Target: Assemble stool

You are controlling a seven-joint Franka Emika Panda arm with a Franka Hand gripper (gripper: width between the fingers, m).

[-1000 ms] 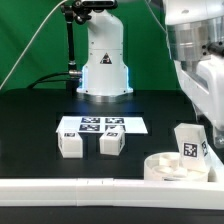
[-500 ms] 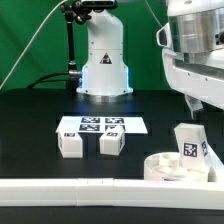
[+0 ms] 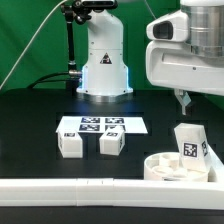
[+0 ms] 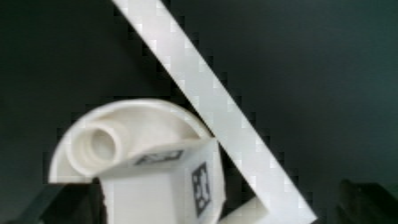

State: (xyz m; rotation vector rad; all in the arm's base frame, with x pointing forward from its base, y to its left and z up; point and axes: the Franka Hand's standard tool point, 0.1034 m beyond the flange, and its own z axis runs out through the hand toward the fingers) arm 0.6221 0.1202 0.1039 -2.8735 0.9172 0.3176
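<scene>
**Three legs, one seat: gripper hanging over the seated leg**

Start farthest from the gripper (image 3: 183,102), low toward the exterior view's left. There the first loose leg (image 3: 70,144) stands on the black table (image 3: 30,120), with the second loose leg (image 3: 111,143) just beside it and nearer the gripper. The marker board (image 3: 102,126) lies just behind the pair.

Almost straight below the gripper sits the seat disc (image 3: 165,170), and the third leg (image 3: 190,143) leans at its rim. That makes three legs and one seat. The rail (image 3: 90,188) runs along the front, touching the seat in the wrist view.

You can tell that the fingers are spread, since both tips show in the wrist view. Nothing appears to be held.

Expect the parts to be light, rigid plastic with smooth, likely slippery faces. Take a leg across two opposite flat sides, squarely and near its middle, because a corner grip would probably twist. The seat looks too broad to span, so take it at the rim. The seated leg may not be fixed, and a nudge could topple it.
</scene>
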